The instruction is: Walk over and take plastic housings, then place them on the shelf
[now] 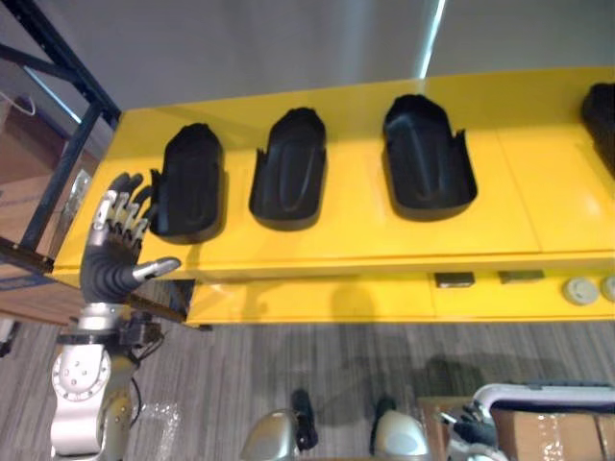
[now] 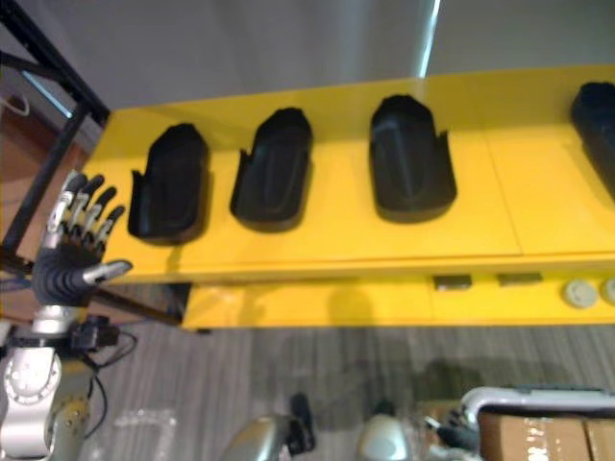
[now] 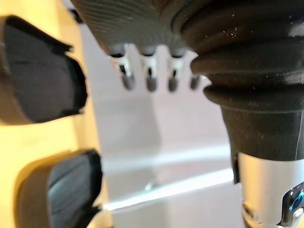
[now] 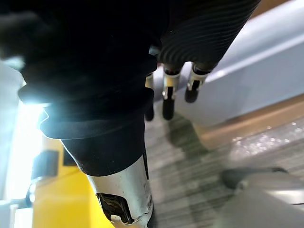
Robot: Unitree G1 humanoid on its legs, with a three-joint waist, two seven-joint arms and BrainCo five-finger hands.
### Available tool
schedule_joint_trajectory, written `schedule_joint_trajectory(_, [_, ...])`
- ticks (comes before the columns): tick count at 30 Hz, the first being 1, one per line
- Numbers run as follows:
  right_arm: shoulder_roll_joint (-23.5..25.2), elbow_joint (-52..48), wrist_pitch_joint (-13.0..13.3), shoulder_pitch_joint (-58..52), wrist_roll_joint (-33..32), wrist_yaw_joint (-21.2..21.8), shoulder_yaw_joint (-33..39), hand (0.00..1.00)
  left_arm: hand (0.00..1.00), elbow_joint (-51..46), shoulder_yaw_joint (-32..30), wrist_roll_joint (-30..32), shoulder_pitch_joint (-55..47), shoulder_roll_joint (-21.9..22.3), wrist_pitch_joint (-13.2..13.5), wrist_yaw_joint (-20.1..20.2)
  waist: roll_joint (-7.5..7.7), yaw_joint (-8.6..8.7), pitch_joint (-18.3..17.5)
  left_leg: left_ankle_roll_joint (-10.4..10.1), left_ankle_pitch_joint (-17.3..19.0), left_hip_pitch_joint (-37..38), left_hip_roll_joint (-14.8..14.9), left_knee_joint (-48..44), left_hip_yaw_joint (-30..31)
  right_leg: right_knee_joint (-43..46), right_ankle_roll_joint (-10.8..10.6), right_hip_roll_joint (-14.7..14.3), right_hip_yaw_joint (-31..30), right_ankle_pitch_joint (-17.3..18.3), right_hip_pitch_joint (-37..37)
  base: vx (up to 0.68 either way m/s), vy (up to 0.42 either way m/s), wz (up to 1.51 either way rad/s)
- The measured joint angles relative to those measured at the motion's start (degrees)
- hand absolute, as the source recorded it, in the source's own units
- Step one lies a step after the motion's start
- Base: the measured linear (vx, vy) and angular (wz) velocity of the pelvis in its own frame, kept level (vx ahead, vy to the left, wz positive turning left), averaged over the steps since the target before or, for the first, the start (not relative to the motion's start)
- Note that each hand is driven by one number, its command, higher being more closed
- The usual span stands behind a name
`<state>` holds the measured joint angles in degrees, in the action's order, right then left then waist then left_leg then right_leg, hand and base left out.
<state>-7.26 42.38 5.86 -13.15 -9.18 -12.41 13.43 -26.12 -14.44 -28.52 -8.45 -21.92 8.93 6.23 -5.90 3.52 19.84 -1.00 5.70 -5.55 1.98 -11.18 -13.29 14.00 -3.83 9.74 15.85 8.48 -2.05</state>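
I see three plastic housings [image 1: 187, 182] lying hollow side up in a row on the yellow shelf [image 1: 538, 206], upper half of frame, a fourth at the right edge. Left hand [image 1: 117, 235] hovers beside the leftmost, fingers spread, holding nothing. Right hand [image 4: 175, 90] hangs low over the floor, fingers loose, empty.

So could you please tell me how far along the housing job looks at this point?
Three black plastic housings lie in a row on the yellow shelf, with part of a fourth at its right edge, so those look placed. Nothing is in hand: the left hand is open beside the leftmost housing, and the right hand hangs empty over the floor. What remains can't be judged.
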Motion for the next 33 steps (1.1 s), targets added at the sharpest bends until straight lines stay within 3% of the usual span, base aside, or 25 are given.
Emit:
schedule_joint_trajectory(1, [-0.14,1.21,0.4,0.67,-0.56,0.14,0.02,0.0,0.0,-0.08,1.16,-0.5,0.02,-0.01,1.01,0.87,0.18,-0.02,0.1,-0.08,-0.68,-0.01,-0.44,1.27,0.11,0.26,-0.01,0.32,0.0,-0.02,-0.73,-0.03,0.001,0.11])
schedule_joint_trajectory(6, [-0.46,3.63,0.6,2.54,-2.37,1.39,0.04,0.0,0.0,0.96,5.85,-1.58,0.05,0.05,0.89,1.23,0.2,-0.37,0.14,0.28,-3.02,0.44,-1.12,4.05,-1.05,0.23,-0.88,0.76,-0.44,-0.68,-1.82,0.07,-0.016,-0.03])
schedule_joint_trajectory(15, [-0.76,3.61,0.59,3.42,-2.29,2.49,0.04,0.0,0.0,6.14,9.17,-0.19,0.62,0.89,0.3,0.03,-0.15,-0.03,1.33,0.34,-3.0,2.47,-1.26,4.82,-2.45,-0.56,-0.94,0.66,-1.86,-0.74,-0.48,0.08,-0.016,-0.08])
schedule_joint_trajectory(20, [-0.98,3.72,0.45,3.46,-2.38,2.7,-0.05,0.0,0.0,11.13,10.63,0.82,3.68,2.49,-0.96,-5.79,-0.94,0.4,2.14,0.34,-2.74,2.47,-1.08,5.46,-2.77,-0.56,-0.93,0.37,-2.06,-0.73,-0.97,-0.02,0.002,-0.04])
schedule_joint_trajectory(28, [-0.7,4.17,-0.12,3.46,-2.54,3.68,-0.15,0.0,0.0,16.81,11.24,2.56,9.83,2.7,-1.75,-12.65,0.65,0.54,3.18,0.32,-2.44,2.26,-0.74,4.69,-3.38,-0.06,-0.92,0.14,-3.03,-0.74,-1.53,-0.02,-0.006,-0.05])
schedule_joint_trajectory(33, [-0.24,4.29,-1.03,3.46,-3.62,3.75,-0.02,0.0,0.0,17.9,11.95,2.6,12.86,2.7,-1.98,-14.03,1.56,0.64,3.74,0.46,-2.13,1.99,-0.75,4.33,-3.81,-0.04,-0.96,0.23,-3.33,-0.81,-1.82,0.0,-0.001,-0.01])
